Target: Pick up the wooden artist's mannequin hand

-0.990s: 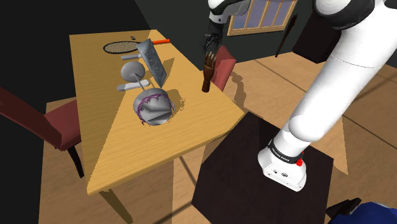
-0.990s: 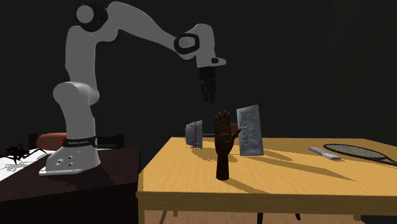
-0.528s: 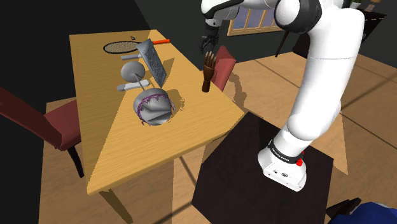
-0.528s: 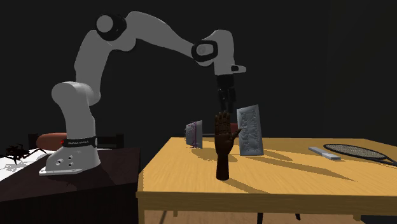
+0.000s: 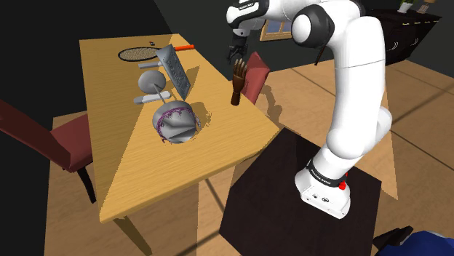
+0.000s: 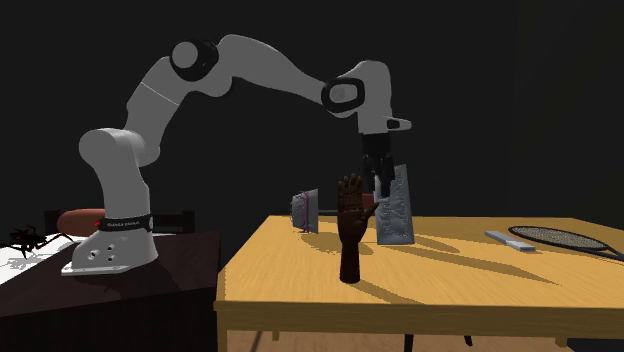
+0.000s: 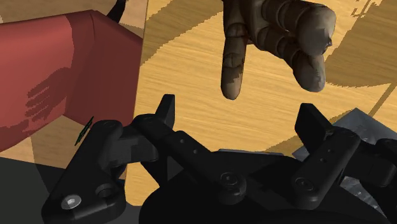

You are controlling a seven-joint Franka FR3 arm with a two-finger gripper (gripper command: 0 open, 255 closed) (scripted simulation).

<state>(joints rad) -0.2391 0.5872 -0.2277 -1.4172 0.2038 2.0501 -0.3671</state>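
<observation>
A dark brown wooden mannequin hand (image 5: pixel 238 82) stands upright near the table's edge, fingers pointing up (image 6: pixel 351 228). My black gripper (image 5: pixel 233 54) hangs just above and beyond its fingertips in the shoulder view. In the second exterior view the gripper (image 6: pixel 381 186) is level with the mannequin's fingertips and just to their right, apart from them. In the wrist view the gripper (image 7: pixel 238 118) is open, its two fingers standing wide apart with nothing between them. The mannequin's curled fingers (image 7: pixel 273 38) lie ahead of the gap, over the wooden table (image 7: pixel 184 70).
On the table (image 5: pixel 109 109) are a leaning grey slab (image 5: pixel 177 70) (image 6: pixel 393 205), a racket (image 5: pixel 142 53) (image 6: pixel 560 238) and a grey rounded object (image 5: pixel 174 121). A red chair (image 5: pixel 256 75) (image 7: pixel 63 70) stands just off the table edge by the mannequin. Another red chair (image 5: pixel 62 142) stands opposite.
The arm has swung over, carrying the gripper to the second exterior view's right and downward, from above-left of the mannequin hand to beside its fingertips. The mannequin hand has not moved.
</observation>
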